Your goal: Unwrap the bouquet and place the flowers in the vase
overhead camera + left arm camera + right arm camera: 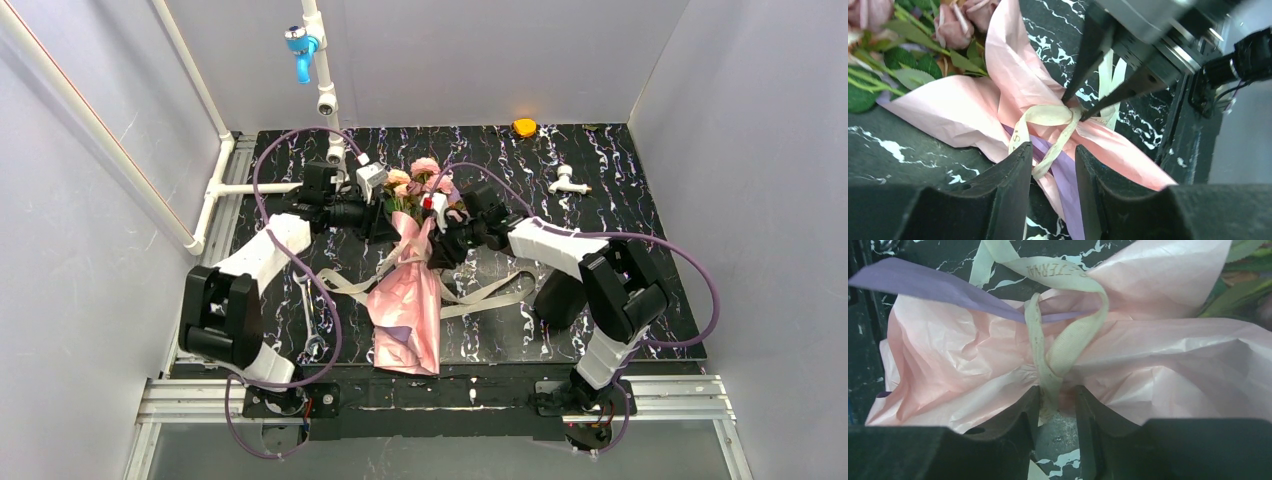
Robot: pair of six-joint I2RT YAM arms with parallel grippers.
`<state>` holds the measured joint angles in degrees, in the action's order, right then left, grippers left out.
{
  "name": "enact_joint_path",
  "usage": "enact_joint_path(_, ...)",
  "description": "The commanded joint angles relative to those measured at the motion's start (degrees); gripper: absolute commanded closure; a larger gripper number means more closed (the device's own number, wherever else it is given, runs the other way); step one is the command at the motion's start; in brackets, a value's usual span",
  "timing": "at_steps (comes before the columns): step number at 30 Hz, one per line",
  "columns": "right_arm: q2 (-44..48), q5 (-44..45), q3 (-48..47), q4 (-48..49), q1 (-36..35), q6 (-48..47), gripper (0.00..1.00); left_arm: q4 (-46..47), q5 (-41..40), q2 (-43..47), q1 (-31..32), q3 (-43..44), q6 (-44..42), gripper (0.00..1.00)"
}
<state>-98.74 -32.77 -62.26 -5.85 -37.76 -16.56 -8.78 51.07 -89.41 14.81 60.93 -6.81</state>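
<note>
Right wrist, crinkled pink paper (pixel 973 365), looped beige ribbon (pixel 1068 345)

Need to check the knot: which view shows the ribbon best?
Right wrist: the ribbon is in the middle of the frame, its loop running down into the right gripper. Left wrist shows it smaller; the top view shows loose tails and the band round the bouquet.

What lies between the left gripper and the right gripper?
The beige ribbon, looped and knotted round the waist of the bouquet. The left wrist view shows it: right gripper at the knot, left gripper at the loop's near end.
</note>
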Motion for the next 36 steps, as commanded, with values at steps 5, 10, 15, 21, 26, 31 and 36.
enact_joint_path(5, 1.17, -2.56, -5.55, 1.71, 3.73, 8.80, 0.59, -3.00, -0.45, 5.09, 3.28, -3.81, -19.37, 0.66)
enact_joint_path(10, 0.50, -2.51, -6.93, 3.93, 3.83, 12.25, 0.56, -3.28, -3.46, 5.19, 7.23, -4.22, -27.71, 0.65)
enact_joint_path(15, -0.48, -0.21, -7.27, 5.32, 3.83, 12.95, 0.60, -0.96, -6.91, 2.56, 9.41, -2.51, -26.69, 0.64)
enact_joint_path(21, -4.41, 5.66, -9.89, 3.53, 3.76, 11.75, 0.82, -0.62, -8.58, -0.11, 11.51, -1.64, -29.47, 0.64)
enact_joint_path(26, -6.67, 6.86, -9.88, 1.68, 2.80, 8.54, 0.87, -0.72, -12.70, -2.33, 13.44, -1.27, -31.41, 0.63)
enact_joint_path(31, -9.03, 8.59, -9.68, 1.25, 2.54, 6.49, 0.87, 0.15, -16.64, -4.64, 14.98, 0.44, -30.30, 0.64)
enact_joint_path(36, -10.30, 9.10, -9.69, -0.11, 2.56, 3.36, 0.87, 1.14, -17.53, -3.26, 15.36, 2.23, -24.54, 0.94)
